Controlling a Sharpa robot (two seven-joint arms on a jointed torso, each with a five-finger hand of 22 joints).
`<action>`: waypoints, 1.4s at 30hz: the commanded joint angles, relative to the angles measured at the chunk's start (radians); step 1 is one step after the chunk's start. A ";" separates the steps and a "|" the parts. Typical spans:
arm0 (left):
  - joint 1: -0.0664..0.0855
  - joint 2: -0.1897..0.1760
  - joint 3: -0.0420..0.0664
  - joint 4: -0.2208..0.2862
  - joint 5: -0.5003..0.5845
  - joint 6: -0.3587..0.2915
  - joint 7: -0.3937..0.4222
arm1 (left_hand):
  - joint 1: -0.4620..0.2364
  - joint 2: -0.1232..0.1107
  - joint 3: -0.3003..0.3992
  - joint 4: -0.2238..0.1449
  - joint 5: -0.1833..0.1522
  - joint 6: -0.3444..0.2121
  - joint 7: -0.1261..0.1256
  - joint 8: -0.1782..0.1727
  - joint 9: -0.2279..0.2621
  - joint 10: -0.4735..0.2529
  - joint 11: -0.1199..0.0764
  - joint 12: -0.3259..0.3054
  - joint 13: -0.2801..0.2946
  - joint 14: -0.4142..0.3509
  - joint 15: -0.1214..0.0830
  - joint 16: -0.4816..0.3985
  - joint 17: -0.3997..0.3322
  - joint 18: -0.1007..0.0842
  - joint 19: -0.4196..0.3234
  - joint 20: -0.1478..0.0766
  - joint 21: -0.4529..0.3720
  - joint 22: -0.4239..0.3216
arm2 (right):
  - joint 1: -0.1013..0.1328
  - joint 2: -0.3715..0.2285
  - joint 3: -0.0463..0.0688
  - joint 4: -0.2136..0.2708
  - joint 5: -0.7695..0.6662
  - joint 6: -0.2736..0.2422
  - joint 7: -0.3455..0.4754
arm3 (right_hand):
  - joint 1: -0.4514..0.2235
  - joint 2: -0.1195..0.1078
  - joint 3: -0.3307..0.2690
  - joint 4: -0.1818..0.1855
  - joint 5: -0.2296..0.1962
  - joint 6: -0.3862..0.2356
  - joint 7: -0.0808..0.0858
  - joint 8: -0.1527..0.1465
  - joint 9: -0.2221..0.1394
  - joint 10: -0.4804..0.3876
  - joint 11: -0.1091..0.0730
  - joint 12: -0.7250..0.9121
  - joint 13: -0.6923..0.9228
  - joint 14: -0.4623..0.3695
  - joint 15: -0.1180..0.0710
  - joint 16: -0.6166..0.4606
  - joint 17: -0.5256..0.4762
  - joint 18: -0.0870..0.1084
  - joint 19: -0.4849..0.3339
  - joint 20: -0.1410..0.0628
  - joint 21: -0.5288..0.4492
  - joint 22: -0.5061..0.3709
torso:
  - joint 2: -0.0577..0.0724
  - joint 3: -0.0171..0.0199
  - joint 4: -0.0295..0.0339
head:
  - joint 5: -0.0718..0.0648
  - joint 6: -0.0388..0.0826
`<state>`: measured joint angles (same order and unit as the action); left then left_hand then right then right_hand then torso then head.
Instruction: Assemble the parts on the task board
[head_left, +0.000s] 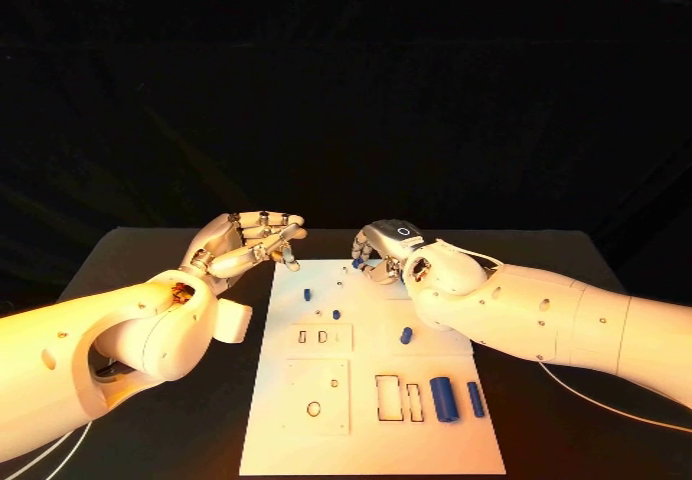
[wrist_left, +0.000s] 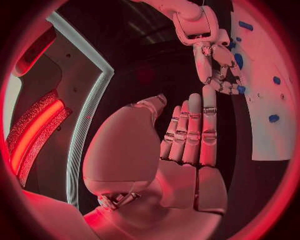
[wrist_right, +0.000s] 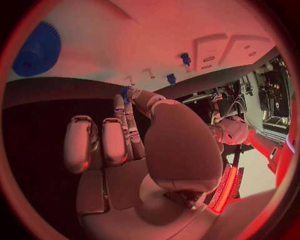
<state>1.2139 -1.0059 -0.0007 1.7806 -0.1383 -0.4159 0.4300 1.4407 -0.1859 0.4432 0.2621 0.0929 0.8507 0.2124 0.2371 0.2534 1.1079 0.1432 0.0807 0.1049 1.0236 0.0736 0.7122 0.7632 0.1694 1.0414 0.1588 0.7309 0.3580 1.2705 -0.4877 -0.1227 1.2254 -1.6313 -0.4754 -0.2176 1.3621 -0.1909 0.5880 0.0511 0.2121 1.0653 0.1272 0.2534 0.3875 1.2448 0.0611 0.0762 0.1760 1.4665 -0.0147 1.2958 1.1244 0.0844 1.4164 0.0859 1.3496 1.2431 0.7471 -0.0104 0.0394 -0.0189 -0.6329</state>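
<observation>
One white board (head_left: 372, 440) lay on the black surface (head_left: 144, 300), its long axis running from the robot's side toward the far edge. Two hands were at the board's far end.

Two large blue cylinders (head_left: 444, 398) lay side by side near the board's right edge, at its near end, each with its long axis along the board's length. The thinner one (head_left: 475, 399) was the nearer to the edge. Just left of them were two rectangular cut-outs (head_left: 387, 397) in the board; the second was empty. Further toward the far end, a small blue piece (head_left: 407, 335) lay right of the board's middle, and two smaller ones, a peg (head_left: 306, 294) and a stud (head_left: 336, 314), stood left of the middle. Two raised white plates (head_left: 322, 337) sat on the board's left half, the nearer one (head_left: 317, 395) with an oval hole.

The right hand (head_left: 387, 250) hovered at the board's far right corner, fingers curled downward, pinching a small blue part (head_left: 356, 263) at its fingertips; the right wrist view showed the blue tip (wrist_right: 124, 92) between thumb and finger, with a blue gear (wrist_right: 36, 50) lying on the board beyond it.

The left hand (head_left: 248, 243) was raised just beyond the board's far left corner, holding nothing, its fingers (wrist_left: 190, 131) straight and side by side, with the thumb standing apart from them.
</observation>
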 joint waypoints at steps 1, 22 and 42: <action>0.004 0.002 0.001 0.005 0.002 0.019 0.006 | 0.000 0.000 0.004 0.001 -0.004 -0.005 -0.001 -0.003 0.001 -0.008 0.001 -0.004 0.001 -0.005 -0.001 0.005 0.001 0.011 -0.007 0.000 0.004 0.002 | 0.000 0.009 0.001 -0.012 -0.012 -0.007 -0.004 | 0.000 -0.003 0.000 -0.006 0.002 0.002 0.001 0.003 0.001 0.003 0.001 0.000 -0.001 0.028 -0.004 0.005 0.000 -0.018 0.004 -0.001 0.004 0.001 | 0.006 -0.0028 0.0058 | -0.003 0.001; 0.012 0.005 0.001 0.011 0.002 0.020 0.006 | 0.000 0.000 0.004 0.001 -0.004 -0.005 -0.001 -0.003 0.001 -0.008 0.001 -0.004 0.001 -0.005 -0.001 0.005 0.001 0.011 -0.007 0.000 0.004 0.002 | -0.003 0.045 0.001 -0.045 -0.003 0.003 0.003 | -0.005 -0.006 0.001 -0.005 -0.003 -0.002 0.002 0.001 0.004 0.000 0.003 -0.003 -0.001 0.027 -0.003 0.007 0.000 -0.017 0.003 0.000 0.002 0.000 | 0.013 -0.0057 0.0105 | -0.002 -0.003; 0.016 0.007 0.001 0.010 0.002 0.021 0.005 | 0.000 -0.001 0.006 0.000 -0.004 -0.005 -0.001 -0.004 0.002 -0.008 0.001 -0.005 0.002 -0.007 -0.001 0.005 0.001 0.011 -0.011 0.000 0.008 0.004 | -0.005 0.058 0.000 -0.058 0.014 0.036 0.019 | -0.013 -0.010 0.002 -0.004 -0.011 -0.011 0.004 -0.002 0.008 -0.004 0.005 -0.007 0.000 0.027 -0.001 0.009 0.000 -0.017 0.002 0.001 0.002 0.001 | 0.015 -0.0057 0.0094 | 0.003 -0.006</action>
<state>1.2279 -1.0012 -0.0007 1.7887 -0.1377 -0.4145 0.4289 1.4407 -0.1859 0.4431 0.2621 0.0929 0.8507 0.2124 0.2371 0.2549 1.1079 0.1432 0.0808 0.1054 1.0237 0.0736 0.7122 0.7628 0.1694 1.0378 0.1625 0.7357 0.3613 1.2658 -0.4322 -0.1228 1.1687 -1.6209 -0.4574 -0.2123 1.3567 -0.1964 0.5877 0.0512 0.2064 1.0572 0.1284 0.2489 0.3949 1.2413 0.0646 0.0724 0.1759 1.4665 -0.0146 1.2998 1.1239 0.0844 1.4163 0.0860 1.3495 1.2434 0.7612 -0.0159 0.0486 -0.0167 -0.6386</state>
